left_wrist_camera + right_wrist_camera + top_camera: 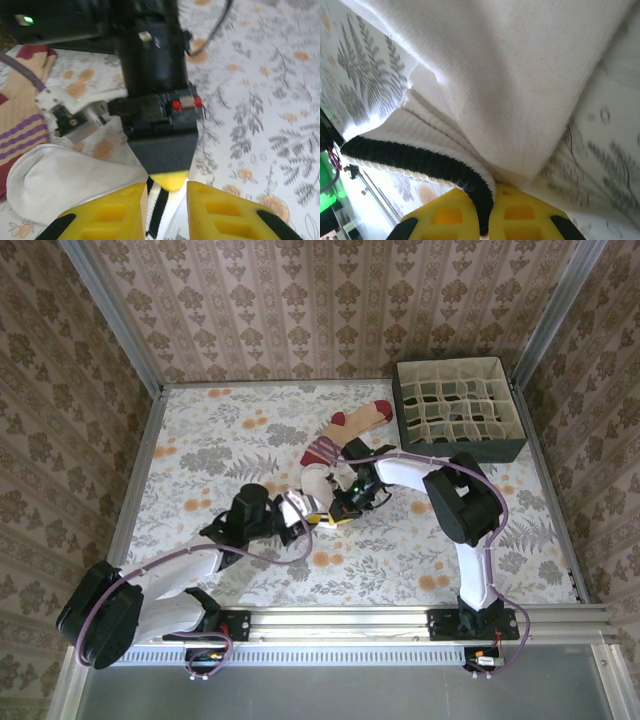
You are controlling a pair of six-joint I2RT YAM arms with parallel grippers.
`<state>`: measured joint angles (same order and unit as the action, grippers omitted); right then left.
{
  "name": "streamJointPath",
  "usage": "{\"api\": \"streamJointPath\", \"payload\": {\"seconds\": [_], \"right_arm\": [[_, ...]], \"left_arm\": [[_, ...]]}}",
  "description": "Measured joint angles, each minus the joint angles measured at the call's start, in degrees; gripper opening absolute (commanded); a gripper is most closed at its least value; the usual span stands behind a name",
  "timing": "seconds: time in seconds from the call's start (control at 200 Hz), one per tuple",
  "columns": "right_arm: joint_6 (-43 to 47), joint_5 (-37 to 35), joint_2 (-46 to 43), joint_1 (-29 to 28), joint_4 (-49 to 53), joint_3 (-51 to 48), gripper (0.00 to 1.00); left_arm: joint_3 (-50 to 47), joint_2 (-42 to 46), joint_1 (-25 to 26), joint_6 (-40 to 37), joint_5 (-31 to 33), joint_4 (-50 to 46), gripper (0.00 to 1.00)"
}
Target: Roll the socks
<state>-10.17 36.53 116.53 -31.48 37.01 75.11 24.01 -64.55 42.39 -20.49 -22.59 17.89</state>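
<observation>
Green divider box (470, 451) — far right; floral tablecloth (400, 540) beneath.

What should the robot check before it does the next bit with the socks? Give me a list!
1. Right gripper shut on the cream sock's dark-striped cuff: ok.
2. Left gripper open: ok, jaws apart with that cuff between them.
3. Cream sock rolled up: not ok, its toe end lies flat.
4. Tan sock out of the way: not ok, its striped cuff lies right against the cream sock's toe.
5. Grippers clear of each other: cannot tell, their tips sit very close together.
</observation>
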Motion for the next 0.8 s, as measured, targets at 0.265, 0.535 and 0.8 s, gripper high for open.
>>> {"api": "streamJointPath", "payload": {"seconds": [0.265,0.535,0.8], "right_arm": [[4.0,-0.6,-1.7,0.1,8.2,-1.7,0.00],[5.8,-1.6,-1.7,0.1,13.4,-1.6,0.00],[6.4,-2.8,-1.5,0.1,15.5,-0.8,0.00]], "left_arm": [[0.0,-4.0,11.7,-12.7,11.7,-0.6,0.32],[3.8,-10.7,9.9,-10.0,15.3,-3.3,0.42],[4.3,-13.2,8.2,-3.8,10.8,-3.3,0.41]]}}
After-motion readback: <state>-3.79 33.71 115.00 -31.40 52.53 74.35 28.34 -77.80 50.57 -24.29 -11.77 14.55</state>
